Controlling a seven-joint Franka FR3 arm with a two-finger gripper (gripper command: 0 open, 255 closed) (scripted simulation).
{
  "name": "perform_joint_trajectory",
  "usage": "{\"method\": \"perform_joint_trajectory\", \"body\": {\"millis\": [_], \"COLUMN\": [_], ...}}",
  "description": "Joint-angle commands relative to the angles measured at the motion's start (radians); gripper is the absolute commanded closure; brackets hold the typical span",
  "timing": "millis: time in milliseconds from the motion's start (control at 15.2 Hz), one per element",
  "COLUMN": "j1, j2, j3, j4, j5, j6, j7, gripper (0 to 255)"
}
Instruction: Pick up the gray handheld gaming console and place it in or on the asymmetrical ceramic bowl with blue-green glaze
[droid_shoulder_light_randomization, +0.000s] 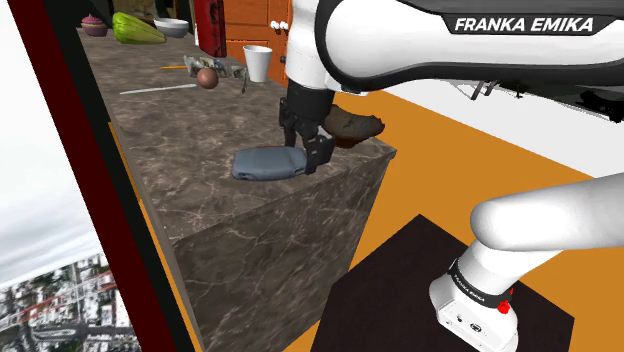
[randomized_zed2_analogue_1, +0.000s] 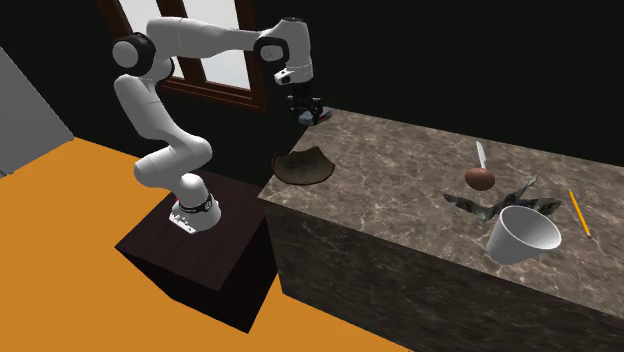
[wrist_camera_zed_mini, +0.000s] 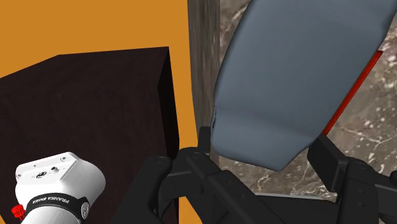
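Gripper (wrist_camera_zed_mini: 263, 141): black, two fingers, closed partway, one finger pressed to each flank of the console; nothing else held.

Console (wrist_camera_zed_mini: 299, 70): grey-blue slab with a red strip along one edge, clasped at one end, its other end pointing to the shoulder view's left. It is at the desk's corner nearest the stand. It hangs clear of the surface.

Bowl (droid_shoulder_light_randomization: 357, 125): rendered dark brown, with an uneven rim and nothing seen inside. It stands just beside the gripper on the same corner, apart from the console.

Desk (randomized_zed2_analogue_1: 400, 165): dark marbled top. A white cup (randomized_zed2_analogue_1: 522, 235) stands well apart at the far end.

Stand (wrist_camera_zed_mini: 95, 108): dark box on the orange floor (wrist_camera_zed_mini: 95, 25).

Progress, as judged: the grasp and the lift look made; the rest of the short carry to the bowl and the release are left.
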Motion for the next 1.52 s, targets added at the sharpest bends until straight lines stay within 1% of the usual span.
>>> {"method": "perform_joint_trajectory", "body": {"millis": [0,594,1122,1452], "j1": [0.002,-0.014,-0.038,-0.005], "j2": [-0.001,0.021,0.054,0.013], "j3": [-0.015,-0.046,-0.056,-0.199], "j4": [0.024,0.149,0.270,0.171], "j5": [-0.006,-0.038,-0.066,-0.079], "j6": [-0.028,-0.138,-0.232,-0.216], "j7": [-0.001,0.007,0.019,-0.111], "gripper": [255,255,255,255]}}
